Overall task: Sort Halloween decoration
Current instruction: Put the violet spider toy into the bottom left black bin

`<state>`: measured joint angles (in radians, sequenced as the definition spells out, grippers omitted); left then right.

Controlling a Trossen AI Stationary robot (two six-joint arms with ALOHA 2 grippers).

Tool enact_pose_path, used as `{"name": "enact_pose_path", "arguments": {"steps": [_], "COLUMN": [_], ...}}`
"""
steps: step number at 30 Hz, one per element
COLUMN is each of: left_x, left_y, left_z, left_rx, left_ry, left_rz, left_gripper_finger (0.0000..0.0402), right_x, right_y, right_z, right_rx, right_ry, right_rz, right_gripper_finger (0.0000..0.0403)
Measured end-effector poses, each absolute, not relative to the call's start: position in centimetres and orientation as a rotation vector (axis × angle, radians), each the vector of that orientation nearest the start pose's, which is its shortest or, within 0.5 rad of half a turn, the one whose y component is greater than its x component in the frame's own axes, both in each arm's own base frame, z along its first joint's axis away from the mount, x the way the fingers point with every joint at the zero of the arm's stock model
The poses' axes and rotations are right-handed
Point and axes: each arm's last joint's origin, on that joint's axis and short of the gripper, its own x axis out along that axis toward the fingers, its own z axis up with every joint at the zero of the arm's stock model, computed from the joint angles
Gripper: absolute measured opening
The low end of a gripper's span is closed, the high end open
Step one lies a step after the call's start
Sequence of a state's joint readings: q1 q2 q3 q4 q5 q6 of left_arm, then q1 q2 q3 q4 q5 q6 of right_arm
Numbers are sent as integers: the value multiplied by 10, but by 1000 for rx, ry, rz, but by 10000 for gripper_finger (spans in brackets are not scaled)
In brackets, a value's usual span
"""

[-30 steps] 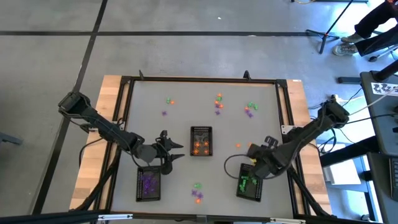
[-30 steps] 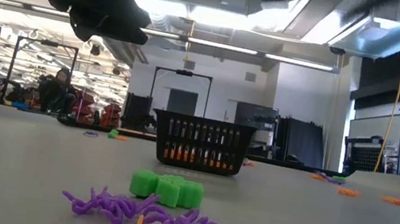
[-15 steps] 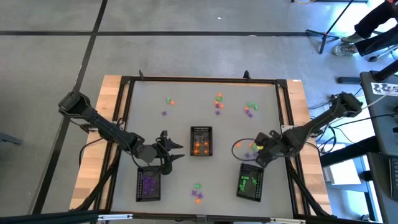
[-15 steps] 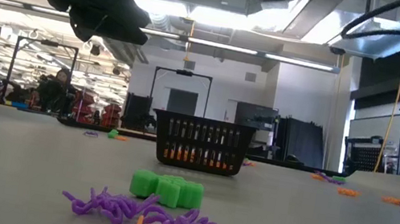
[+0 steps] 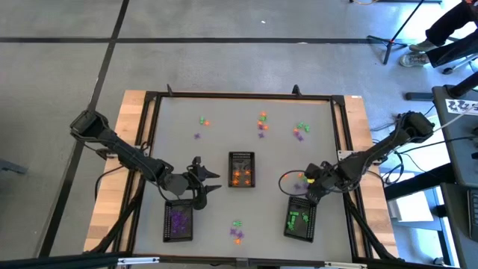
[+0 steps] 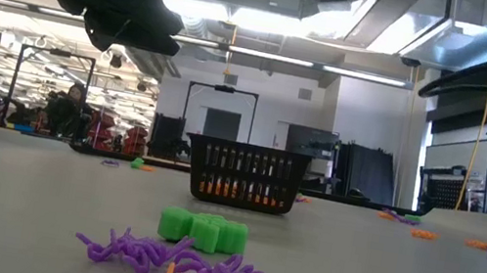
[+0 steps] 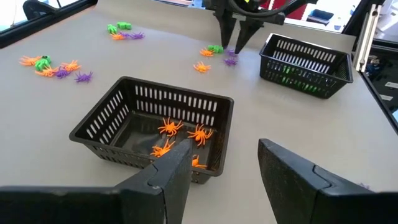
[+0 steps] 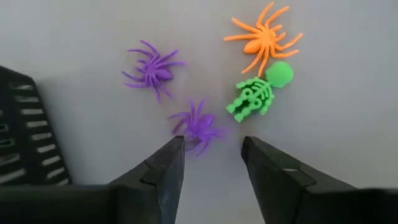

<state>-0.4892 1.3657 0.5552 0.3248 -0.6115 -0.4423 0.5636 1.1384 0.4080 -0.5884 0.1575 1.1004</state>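
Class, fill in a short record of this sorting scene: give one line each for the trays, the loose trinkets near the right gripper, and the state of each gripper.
Middle tray: black mesh tray holding orange plastic spiders.
Right tray: black mesh tray holding green trinkets.
Near right gripper: two purple plastic spiders, one orange plastic spider, one green plastic skeleton.
Right gripper: open, empty, above the table.
Left gripper: open, empty, beside the middle tray.

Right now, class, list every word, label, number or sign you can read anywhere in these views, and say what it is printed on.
None can be read.
The trays and the trinkets carry no print.
A patterned white sheet beside the table is too small to read.
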Motion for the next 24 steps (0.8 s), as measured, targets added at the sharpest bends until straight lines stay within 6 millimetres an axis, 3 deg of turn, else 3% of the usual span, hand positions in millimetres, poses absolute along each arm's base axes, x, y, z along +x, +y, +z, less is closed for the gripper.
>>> {"name": "enact_pose_path", "arguments": {"steps": [7, 17, 24], "left_x": [237, 237, 237], "left_y": [-107, -107, -107], "left_z": [183, 183, 183], "left_rx": [-179, -179, -179], "left_ry": [377, 377, 378], "left_rz": [213, 213, 213], "left_gripper_finger": [174, 174, 174], "right_x": [138, 141, 147], "right_y": [79, 80, 83], "right_z": [124, 129, 142], "right_rx": [411, 389, 370], "right_ry": [1214, 1196, 1206], "right_rz": [-416, -440, -458], "right_gripper_finger": [152, 11, 3]}}
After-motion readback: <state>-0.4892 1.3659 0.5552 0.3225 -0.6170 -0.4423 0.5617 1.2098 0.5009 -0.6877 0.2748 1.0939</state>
